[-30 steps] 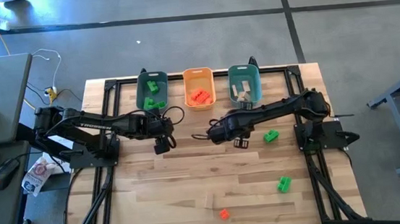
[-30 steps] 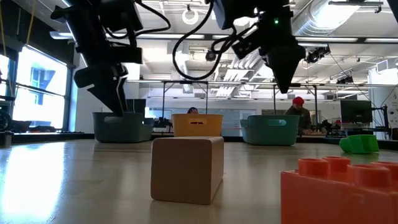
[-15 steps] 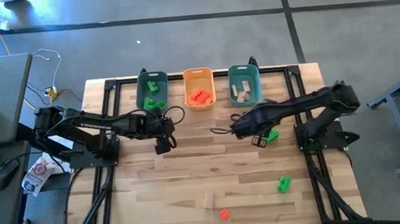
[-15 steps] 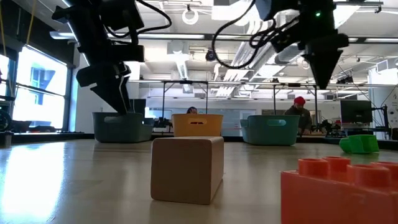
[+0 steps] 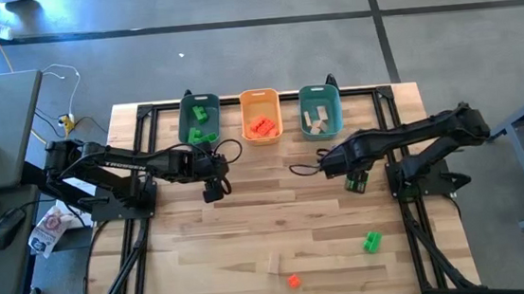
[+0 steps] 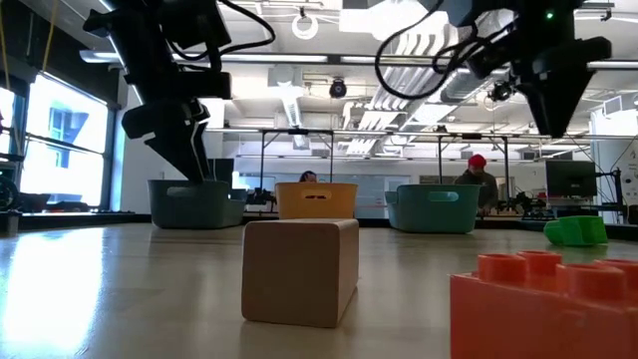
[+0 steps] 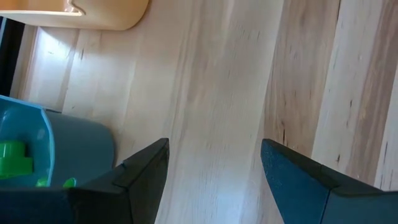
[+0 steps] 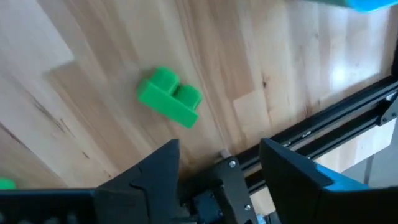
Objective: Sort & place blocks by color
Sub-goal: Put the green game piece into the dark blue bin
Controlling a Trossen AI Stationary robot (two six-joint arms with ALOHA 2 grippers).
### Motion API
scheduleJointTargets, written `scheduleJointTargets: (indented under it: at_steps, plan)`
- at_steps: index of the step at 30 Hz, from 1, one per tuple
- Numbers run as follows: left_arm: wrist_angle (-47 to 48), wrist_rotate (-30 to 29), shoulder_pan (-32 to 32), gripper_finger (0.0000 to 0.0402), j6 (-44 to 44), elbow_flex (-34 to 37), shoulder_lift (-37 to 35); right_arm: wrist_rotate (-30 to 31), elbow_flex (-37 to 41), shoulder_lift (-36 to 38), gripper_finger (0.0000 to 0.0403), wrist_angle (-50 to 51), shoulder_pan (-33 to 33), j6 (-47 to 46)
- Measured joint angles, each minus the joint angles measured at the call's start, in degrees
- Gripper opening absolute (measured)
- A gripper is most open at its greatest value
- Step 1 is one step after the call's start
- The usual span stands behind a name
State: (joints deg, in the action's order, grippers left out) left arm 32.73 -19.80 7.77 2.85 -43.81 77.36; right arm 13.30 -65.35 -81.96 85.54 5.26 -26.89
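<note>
We see the right gripper (image 5: 355, 183), jaws apart and empty, above a green block (image 8: 170, 97) at the table's (image 5: 250, 224) three o'clock; the left gripper (image 5: 212, 191), jaws wide, hovers near the teal bin (image 5: 186, 122).

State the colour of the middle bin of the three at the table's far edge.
Orange. The middle bin shows best in the high view, between two teal bins.

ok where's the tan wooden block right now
In the high view the tan wooden block lies loose near the table's front edge, about centre, just above the small red-orange block.
</note>
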Motion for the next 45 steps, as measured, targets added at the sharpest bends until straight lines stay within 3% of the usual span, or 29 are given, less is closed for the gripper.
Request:
scheduleJointTargets:
  at_steps: [6, 15, 28, 45]
  plan:
    - [0.0, 0.2, 0.0, 0.0241, 0.1, 0.0, 0.0, -2.9, 4.7, -0.2, 0.0251, -2.8, 0.0, 8.0]
    - [0.0, 0.4, 0.0, 0.0241, 0.0, 0.0, 0.0, -5.0, 11.9, -0.3, 0.0259, -9.9, 0.2, 19.8]
    - [0.0, 0.4, 0.0, 0.0241, 0.0, 0.0, 0.0, -6.2, 13.0, -1.2, 0.0259, -18.6, 0.2, 24.2]
    - [0.1, 0.4, 0.0, 0.0241, 0.0, 0.0, 0.0, -4.3, 13.0, -14.6, 0.0259, -19.4, 0.1, 25.8]
